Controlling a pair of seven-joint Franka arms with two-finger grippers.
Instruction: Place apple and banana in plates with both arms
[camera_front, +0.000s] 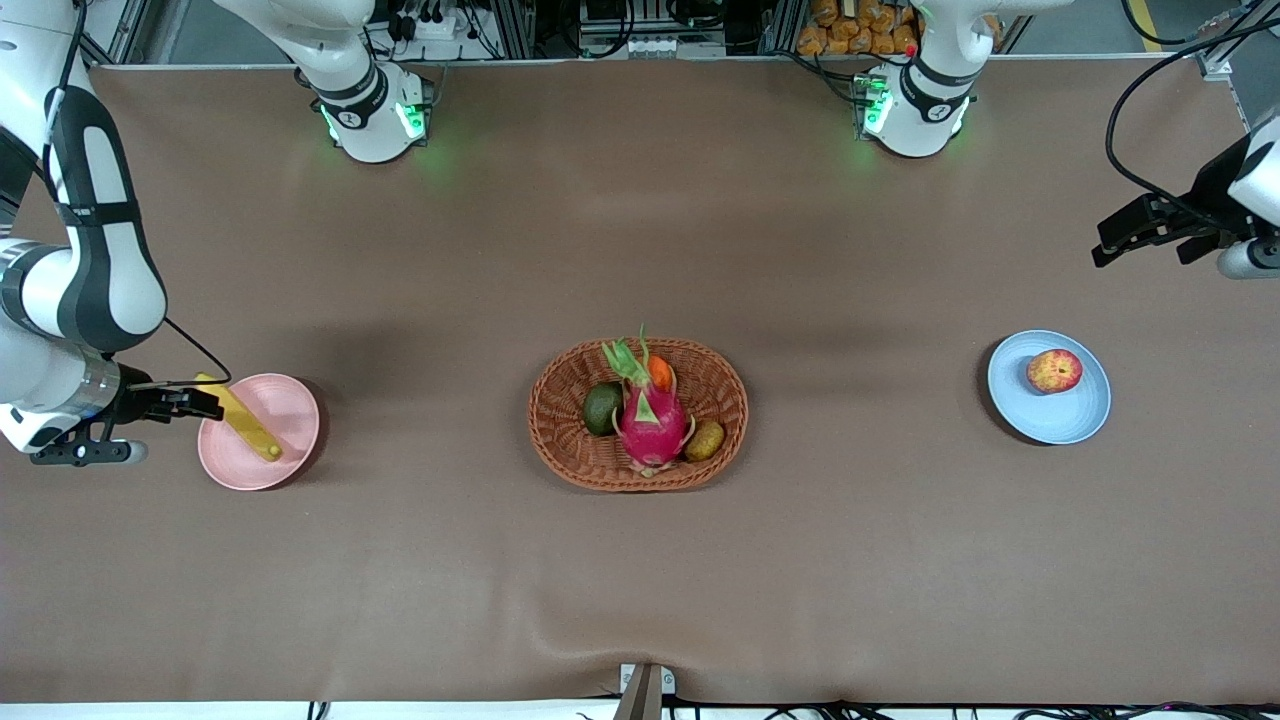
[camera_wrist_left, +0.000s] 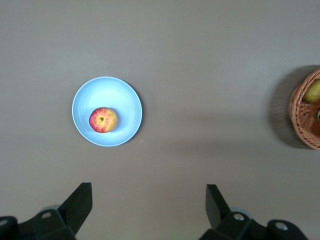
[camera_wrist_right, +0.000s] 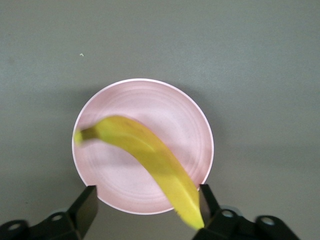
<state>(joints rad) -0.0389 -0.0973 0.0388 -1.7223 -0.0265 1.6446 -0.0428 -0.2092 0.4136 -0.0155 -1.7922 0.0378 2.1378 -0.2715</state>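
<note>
The yellow banana (camera_front: 245, 420) is dropping towards the pale pink plate (camera_front: 290, 450) at the right arm's end of the table. My right gripper (camera_front: 197, 405) is opening well above the plate. In the right wrist view the banana (camera_wrist_right: 150, 155) crosses the plate (camera_wrist_right: 165, 105), and its end sits beside one finger (camera_wrist_right: 209, 200) of the gripper (camera_wrist_right: 147, 195). The red-yellow apple (camera_front: 1054, 371) sits in the light blue plate (camera_front: 1075, 425) at the left arm's end. My left gripper (camera_front: 1105, 243) is open and empty, high above the table. Its wrist view shows the gripper (camera_wrist_left: 147, 191), the apple (camera_wrist_left: 103, 120) and the blue plate (camera_wrist_left: 112, 90).
An oval wicker basket (camera_front: 560, 450) stands mid-table and shows at the edge of the left wrist view (camera_wrist_left: 305, 115). It holds a pink dragon fruit (camera_front: 652, 420), a dark green fruit (camera_front: 602, 408), a brown-green fruit (camera_front: 705, 440) and a small orange fruit (camera_front: 660, 374).
</note>
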